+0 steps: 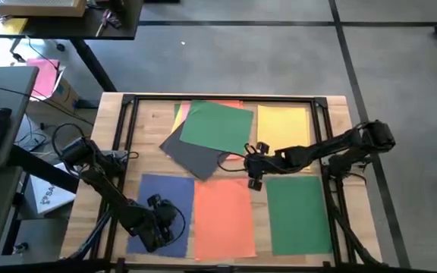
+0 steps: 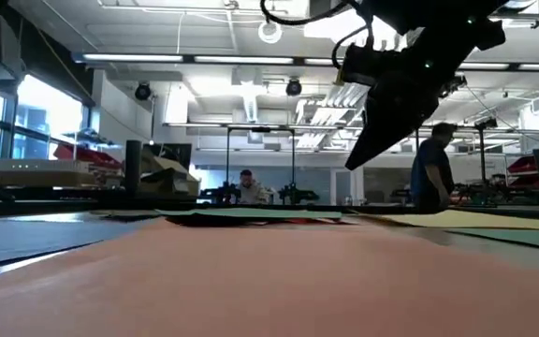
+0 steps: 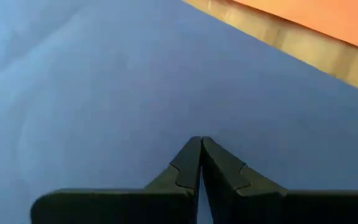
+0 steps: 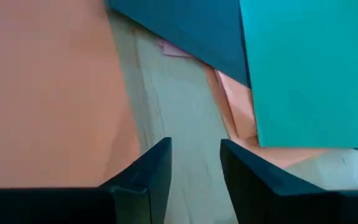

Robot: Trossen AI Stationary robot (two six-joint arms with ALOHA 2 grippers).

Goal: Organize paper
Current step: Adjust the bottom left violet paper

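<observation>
Your right gripper (image 1: 254,182) hangs open over bare table (image 1: 152,121) at centre, touching nothing. From it, the loose pile lies toward 11 o'clock: green sheet (image 1: 218,127) atop dark grey sheet (image 1: 193,154), long axes tilted. Your right arm is nearer; your left gripper (image 3: 201,163) rests closed on the blue sheet (image 1: 161,199).

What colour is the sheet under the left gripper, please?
Blue; the sheet shows best in the left wrist view, beneath the left gripper.
</observation>
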